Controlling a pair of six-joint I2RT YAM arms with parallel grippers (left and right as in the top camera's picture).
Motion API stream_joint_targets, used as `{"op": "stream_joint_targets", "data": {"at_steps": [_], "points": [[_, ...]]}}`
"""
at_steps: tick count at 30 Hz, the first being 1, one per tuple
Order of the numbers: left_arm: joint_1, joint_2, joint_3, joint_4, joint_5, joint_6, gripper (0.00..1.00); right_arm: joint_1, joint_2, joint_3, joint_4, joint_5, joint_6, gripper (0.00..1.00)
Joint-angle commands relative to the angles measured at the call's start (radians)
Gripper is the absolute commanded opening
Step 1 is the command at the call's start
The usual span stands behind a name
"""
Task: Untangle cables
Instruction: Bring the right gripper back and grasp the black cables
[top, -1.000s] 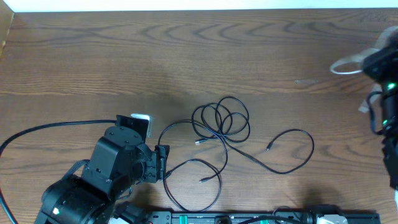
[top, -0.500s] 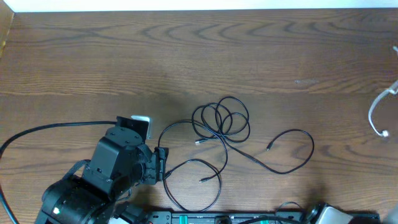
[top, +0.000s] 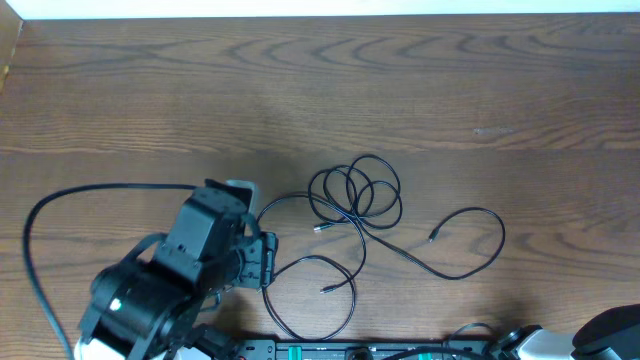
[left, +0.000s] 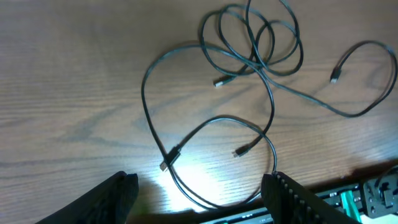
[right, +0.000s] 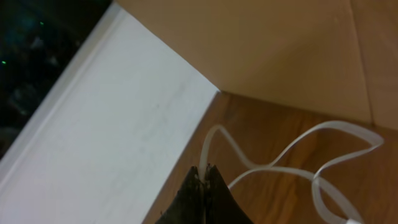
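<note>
On the wood table (top: 150, 90), black cables (top: 356, 214) are lying looped, just right of the left tool (left: 199, 190), which is gaping wide and empty. It would be best targeting one loose plug (left: 166, 164). The right tool (right: 203, 169) is seemingly pinching the white cable (right: 254, 167).

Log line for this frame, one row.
left gripper open near black cables | right gripper shut | white cable nearby

The white cable (right: 256, 165) is cut off at the right wrist view's lower right edge. On the black cables (left: 256, 60), plug types are too small to tell.
</note>
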Motion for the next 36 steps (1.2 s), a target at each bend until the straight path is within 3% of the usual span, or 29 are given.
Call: {"op": "stream_joint_targets", "data": {"at_steps": [1, 2, 4, 5, 7, 14, 21, 27, 31, 36], "points": [[0.004, 0.047, -0.004, -0.002, 0.027, -0.001, 0.69, -0.008, 0.009, 0.027, -0.042, -0.022, 0.014, 0.03], [0.004, 0.055, -0.004, -0.002, 0.029, -0.001, 0.70, -0.006, 0.019, 0.027, -0.063, -0.018, 0.014, 0.15], [0.004, 0.068, -0.004, -0.002, 0.031, -0.001, 0.70, -0.002, 0.041, 0.027, -0.109, -0.010, 0.014, 0.48], [0.004, 0.071, -0.004, -0.002, 0.032, -0.001, 0.70, 0.000, 0.055, 0.027, -0.136, -0.010, 0.014, 0.71], [0.004, 0.073, -0.004, -0.002, 0.041, 0.000, 0.70, 0.003, 0.086, 0.027, -0.190, -0.010, 0.015, 0.99], [0.003, 0.058, -0.004, -0.003, 0.049, 0.002, 0.69, 0.009, 0.183, 0.027, -0.368, -0.018, 0.006, 0.99], [0.003, 0.048, -0.004, -0.002, 0.050, 0.002, 0.70, 0.080, 0.213, 0.027, -0.514, -0.130, -0.100, 0.99], [0.003, 0.043, 0.001, 0.039, 0.092, 0.027, 0.70, 0.285, 0.213, 0.027, -0.612, -0.267, -0.409, 0.99], [0.003, 0.027, 0.034, 0.077, 0.132, 0.048, 0.70, 0.479, 0.214, 0.027, -0.691, -0.262, -0.586, 0.99], [0.003, -0.002, 0.068, 0.077, 0.111, 0.048, 0.70, 0.727, 0.214, 0.027, -0.785, -0.189, -0.709, 0.99]]}}
